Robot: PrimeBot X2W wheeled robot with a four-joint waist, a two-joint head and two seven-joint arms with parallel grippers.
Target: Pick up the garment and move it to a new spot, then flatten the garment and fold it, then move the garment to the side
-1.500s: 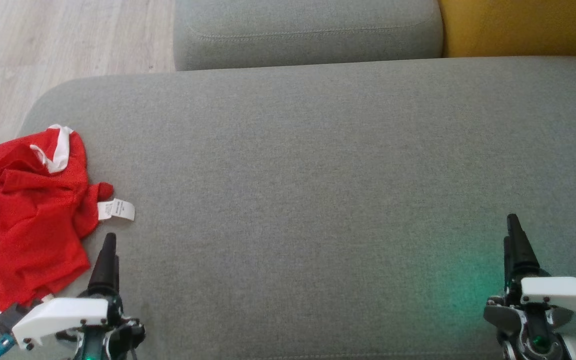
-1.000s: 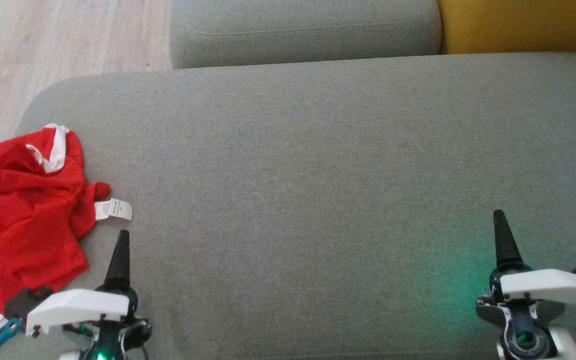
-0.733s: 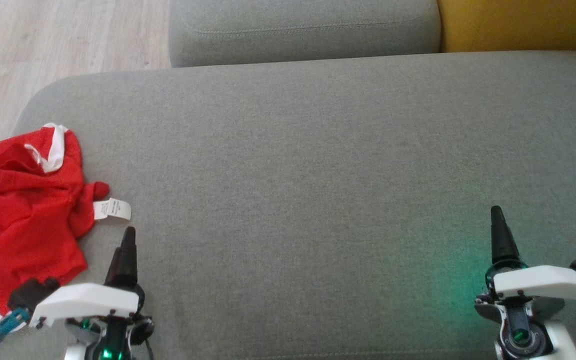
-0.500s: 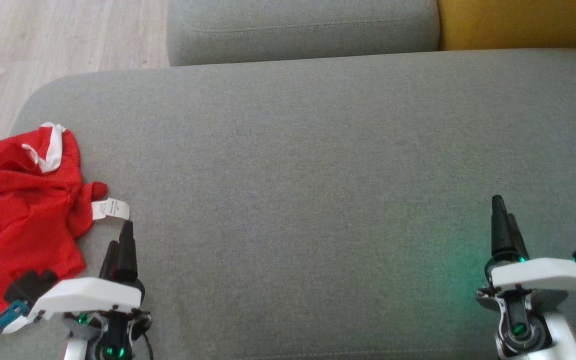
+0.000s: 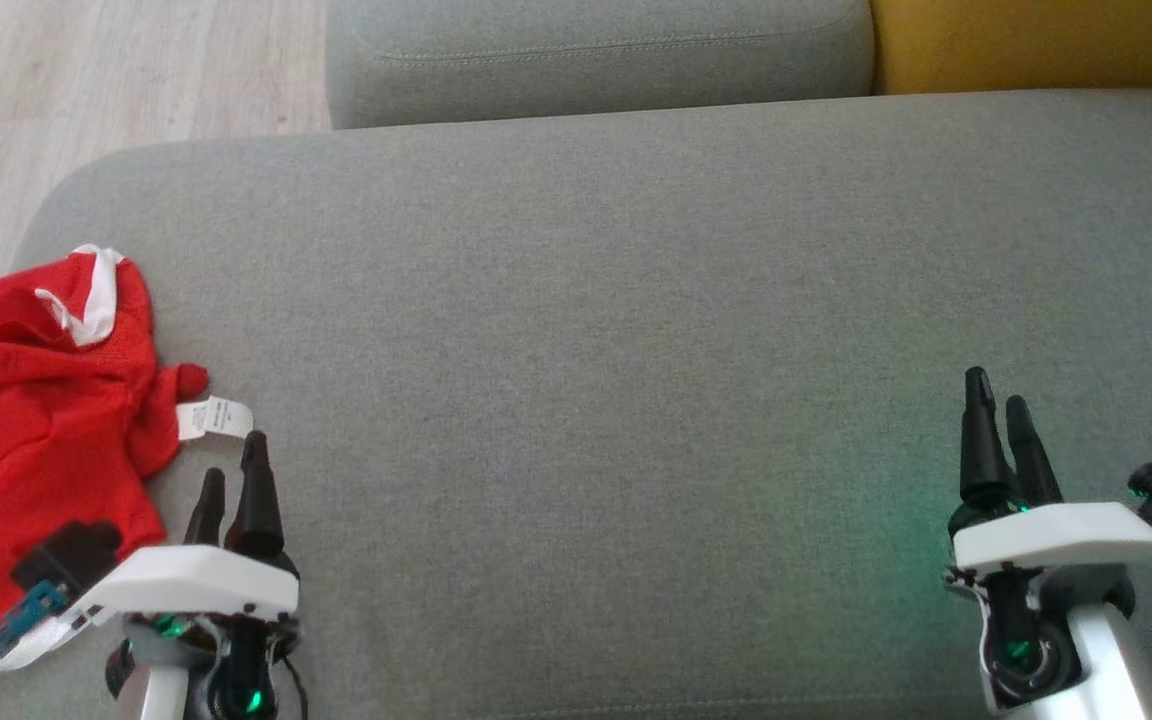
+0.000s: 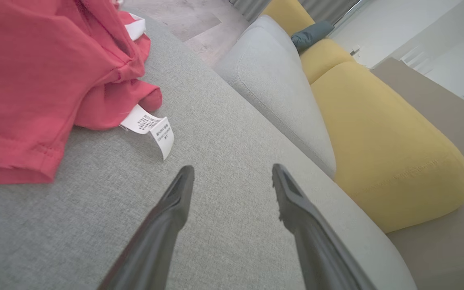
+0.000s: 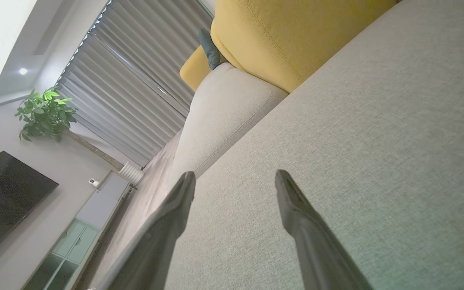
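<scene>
The left gripper is hovering low over the grey sofa seat at the lower left of the head view, its two dark fingers spread apart with nothing between them; in the left wrist view the gap is showing bare grey fabric. Just beyond its fingertips a white care label is lying flat on the seat, sticking out from the edge of the red garment. The garment is sitting crumpled in a loose heap at the left end of the seat, beside the left gripper, with white trim showing at its far side and a white striped edge at the bottom left corner. The right gripper is hanging over the right part of the seat, well apart from the garment, its fingers also spread and empty, with a green glow falling on the fabric beside it. Behind the seat a grey back cushion is sitting next to a yellow cushion, and pale wood floor is showing past the sofa's left end.
</scene>
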